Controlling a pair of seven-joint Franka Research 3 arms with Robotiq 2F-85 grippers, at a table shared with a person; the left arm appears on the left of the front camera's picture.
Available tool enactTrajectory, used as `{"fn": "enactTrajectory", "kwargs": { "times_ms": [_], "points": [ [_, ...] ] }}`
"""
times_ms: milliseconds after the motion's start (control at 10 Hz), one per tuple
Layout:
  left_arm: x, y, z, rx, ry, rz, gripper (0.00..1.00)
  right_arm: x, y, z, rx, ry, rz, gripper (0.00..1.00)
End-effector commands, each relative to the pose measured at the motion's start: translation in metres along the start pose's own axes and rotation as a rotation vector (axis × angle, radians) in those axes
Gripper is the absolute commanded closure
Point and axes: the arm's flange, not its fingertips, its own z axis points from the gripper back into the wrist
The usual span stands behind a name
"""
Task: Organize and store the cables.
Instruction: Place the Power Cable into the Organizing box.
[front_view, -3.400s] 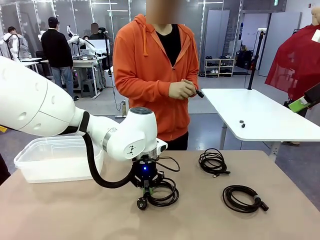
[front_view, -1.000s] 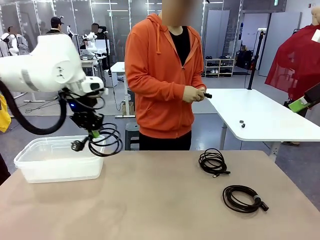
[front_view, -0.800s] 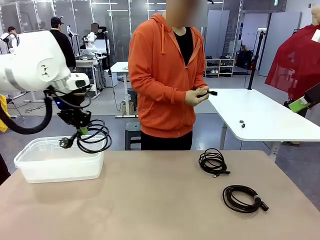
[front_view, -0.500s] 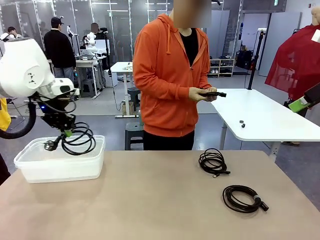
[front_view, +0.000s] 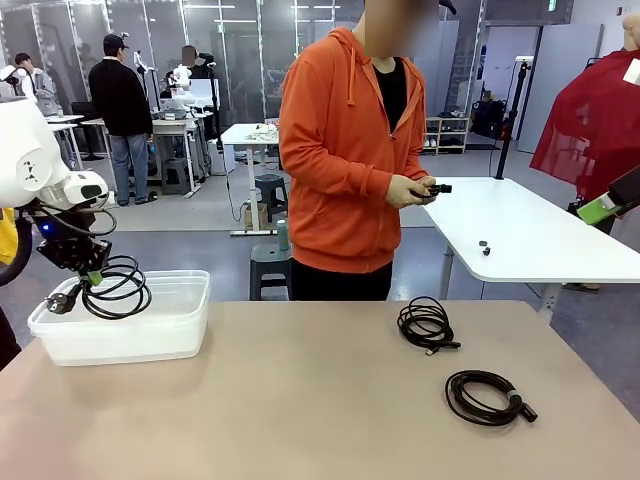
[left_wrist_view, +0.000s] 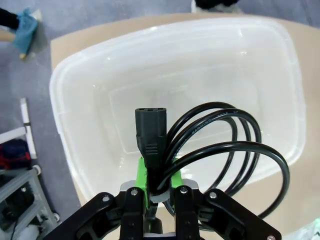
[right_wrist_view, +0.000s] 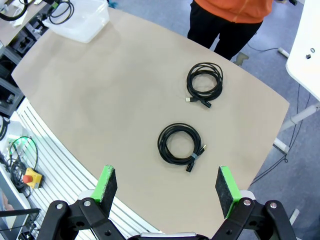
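Status: early stage. No cable is resting in storage yet, one is being delivered and two are waiting.

Container: the clear plastic bin (front_view: 170, 330) is sitting at the robot's left end of the tabletop (front_view: 300, 420). In the left wrist view its floor is showing bare through to the bottom, so I am judging it to be holding nothing at this point.

Item in transit: the left claw (front_view: 93, 277) is clamping shut on the first cable (front_view: 118, 290), gripping it just below the black plug (left_wrist_view: 149, 132). The loops are hanging off to one side of the claw. The coil is hanging above the bin's opening, near the bin's outer end, and is not touching the bin floor. Release over the bin appears to be the step in hand.

Items outstanding: the second cable (front_view: 427, 324) and the third cable (front_view: 487, 396) are lying coiled on the tabletop, both well apart from the bin towards the robot's right. The third is lying farther from the bin than the second. Neither is being touched.

The right claw (right_wrist_view: 165, 184) is standing with its jaws wide apart, holding nothing, high above the tabletop and far from the bin.

The person's hands (front_view: 410, 190) are handling a small dark item; what it is cannot be told.
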Motion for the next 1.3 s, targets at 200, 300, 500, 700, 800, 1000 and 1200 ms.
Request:
{"fn": "enactTrajectory", "kwargs": {
  "times_ms": [200,300,500,700,800,1000,1200],
  "points": [
    [0.019,0.017,-0.025,-0.016,-0.006,0.098,0.80,0.000,-0.001,0.000,0.015,-0.004,0.012,0.00],
    [0.022,0.022,-0.035,0.003,0.011,0.111,0.80,0.000,-0.001,0.000,0.015,-0.004,0.012,0.00],
    [0.023,0.028,-0.051,0.023,0.040,0.118,0.80,0.000,-0.001,0.000,0.015,-0.004,0.012,0.00],
    [0.021,0.033,-0.069,0.022,0.070,0.151,0.80,0.000,-0.001,0.000,0.015,-0.004,0.012,0.00],
    [0.019,0.033,-0.077,0.019,0.081,0.163,0.80,0.000,-0.001,0.000,0.015,-0.004,0.012,0.00],
    [0.015,0.034,-0.090,0.028,0.099,0.195,0.80,0.000,-0.001,0.000,0.015,-0.004,0.012,0.00],
    [0.014,0.038,-0.090,0.027,0.088,0.231,0.73,0.000,-0.001,0.000,0.015,-0.004,0.012,0.00]
  ]
}}
